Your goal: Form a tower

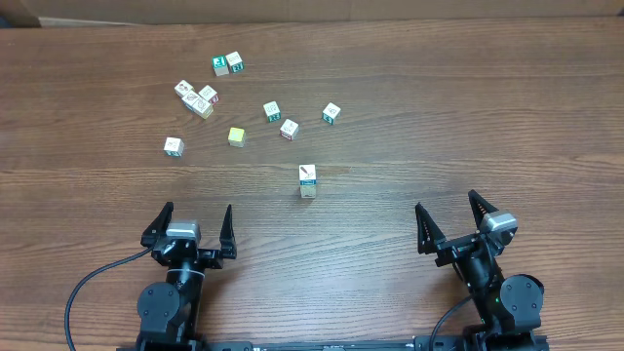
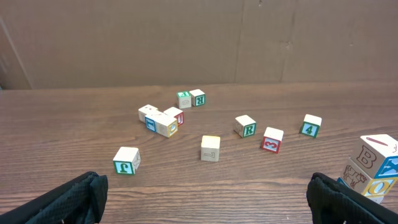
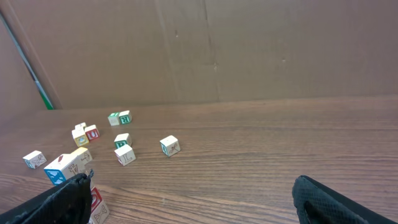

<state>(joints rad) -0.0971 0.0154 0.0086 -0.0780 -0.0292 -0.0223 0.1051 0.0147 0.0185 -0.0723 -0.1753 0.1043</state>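
In the left wrist view the tower is cut by the right edge, and its foot is behind a finger. In the right wrist view its lower cubes sit partly behind a finger and run off the bottom edge. From overhead, its cube count and face pictures are too small to tell.

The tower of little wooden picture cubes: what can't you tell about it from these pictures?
Overhead: the tower of pale wooden picture cubes is seen from above and small, so its cubes cannot be counted.
Left wrist: the right edge cuts it off, and the left gripper's black finger hides its base.
Right wrist: the right gripper's black finger hides part of its lower cubes.
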